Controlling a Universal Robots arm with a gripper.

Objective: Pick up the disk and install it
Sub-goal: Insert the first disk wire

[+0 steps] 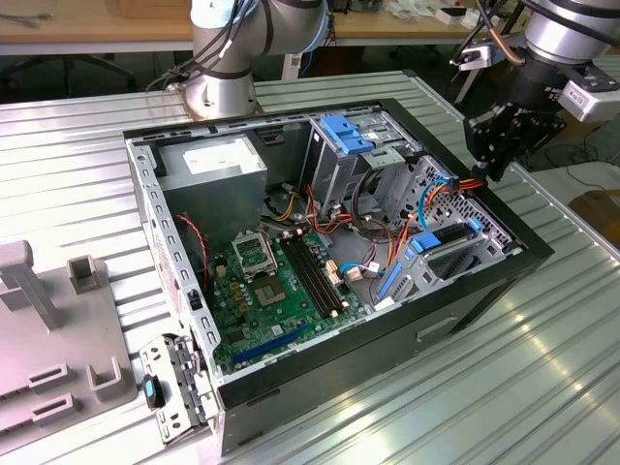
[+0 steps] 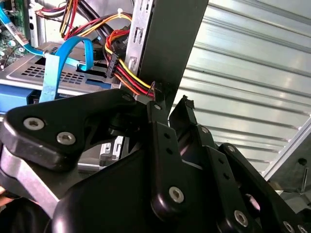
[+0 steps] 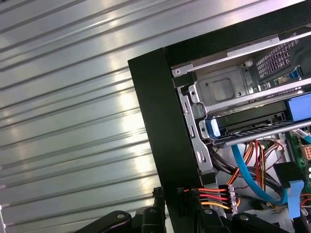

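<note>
Disk was noted lying tilted in the bay of the computer case at the exterior view's right, seemingly placed, full seating not judged, while the gripper, jaws narrowly parted and empty, was poised above the case wall nearby.

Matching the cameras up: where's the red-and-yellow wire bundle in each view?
Exterior view: wire bundle just inside the black case wall, on the exterior view's right.
Second wrist view: bundle meeting that wall.
First wrist view: bundle running from the wall to its connector.
Shared landmark: the black case wall.
</note>
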